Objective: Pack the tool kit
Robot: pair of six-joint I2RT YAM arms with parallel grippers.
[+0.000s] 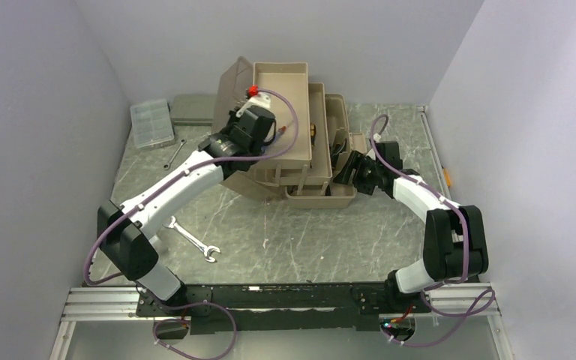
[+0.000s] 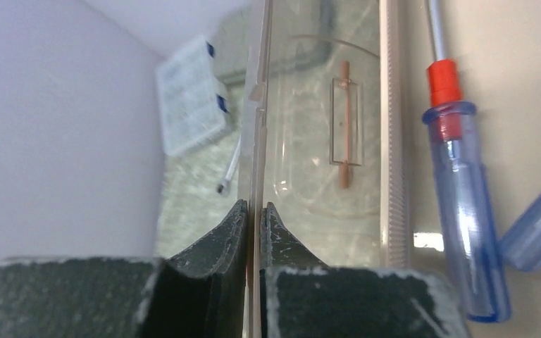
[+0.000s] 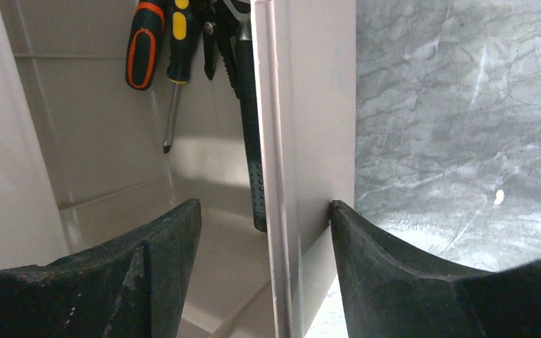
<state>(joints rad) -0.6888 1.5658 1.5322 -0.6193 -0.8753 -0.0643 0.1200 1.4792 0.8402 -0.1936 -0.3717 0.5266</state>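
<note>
the large taupe plastic toolbox (image 1: 319, 196) stands open toward the far edge of the worktop (image 1: 307, 240), trays fanned. the right fingers (image 3: 162, 246) are spread astride its side wall. the left fingers (image 2: 218, 232) pinch the thin edge of the smoky translucent lid (image 2: 310, 162). that edge could slip out and the lid slam, or catch the clear blue-handled screwdriver (image 2: 465, 225).

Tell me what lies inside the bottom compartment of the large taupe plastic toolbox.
Visible: an orange-and-black-handled screwdriver, a yellow-and-black-handled screwdriver and a long black ribbed handle. What that handle belongs to is cut off, and the toolbox's taupe wall hides part of the floor.
</note>
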